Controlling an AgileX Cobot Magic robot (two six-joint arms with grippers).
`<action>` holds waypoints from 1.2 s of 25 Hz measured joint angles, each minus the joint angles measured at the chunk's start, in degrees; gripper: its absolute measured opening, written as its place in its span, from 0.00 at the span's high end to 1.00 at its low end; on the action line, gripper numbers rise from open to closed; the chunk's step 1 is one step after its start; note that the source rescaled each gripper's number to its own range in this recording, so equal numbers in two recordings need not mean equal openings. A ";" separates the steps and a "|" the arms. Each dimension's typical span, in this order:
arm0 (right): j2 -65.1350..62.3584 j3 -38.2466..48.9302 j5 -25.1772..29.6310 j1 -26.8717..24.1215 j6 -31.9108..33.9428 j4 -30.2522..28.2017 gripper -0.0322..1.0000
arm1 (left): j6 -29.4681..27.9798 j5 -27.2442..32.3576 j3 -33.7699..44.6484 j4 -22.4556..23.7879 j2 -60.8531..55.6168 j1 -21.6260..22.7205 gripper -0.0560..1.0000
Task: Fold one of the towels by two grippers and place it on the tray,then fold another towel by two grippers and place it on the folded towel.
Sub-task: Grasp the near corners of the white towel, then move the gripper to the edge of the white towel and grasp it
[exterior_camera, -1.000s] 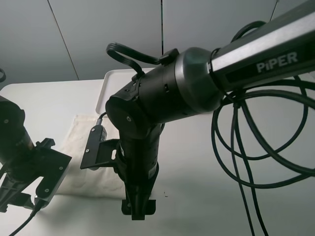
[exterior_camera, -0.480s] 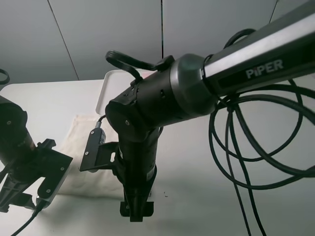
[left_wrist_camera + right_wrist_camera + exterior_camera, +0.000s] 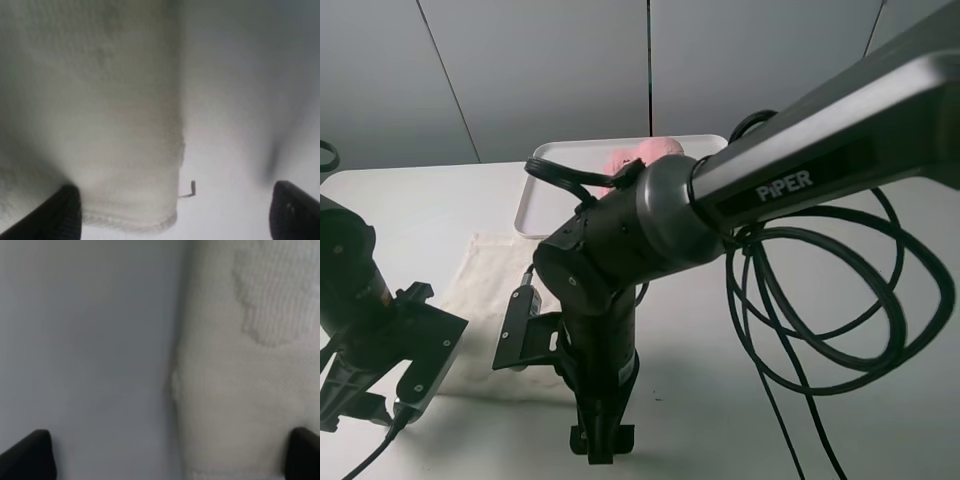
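1. 2 grippers, nearest the overhead cam: left gripper [image 3: 180, 215] at lower left of that frame, right gripper [image 3: 165, 455] at bottom centre. Both have fingers spread wide, gripping nothing.
2. 2 towels: cream towel [image 3: 485, 290] flat on table [image 3: 420, 200], left-centre btwn the arms; pink towel [image 3: 640, 158] further back.
3. 1 tray [image 3: 545, 200], upper centre, w/ pink towel lying in it.
4. Wrist cams only: each gripper straddles a cream towel edge, one finger over cloth, one over bare table; small dark L-shaped mark on table by a corner. Overhead only: tray, pink towel.
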 joint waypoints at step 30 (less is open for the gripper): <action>1.52 -1.06 -3.40 0.00 15.33 -7.09 0.97 | -2.70 -8.31 0.00 3.20 0.50 0.14 0.92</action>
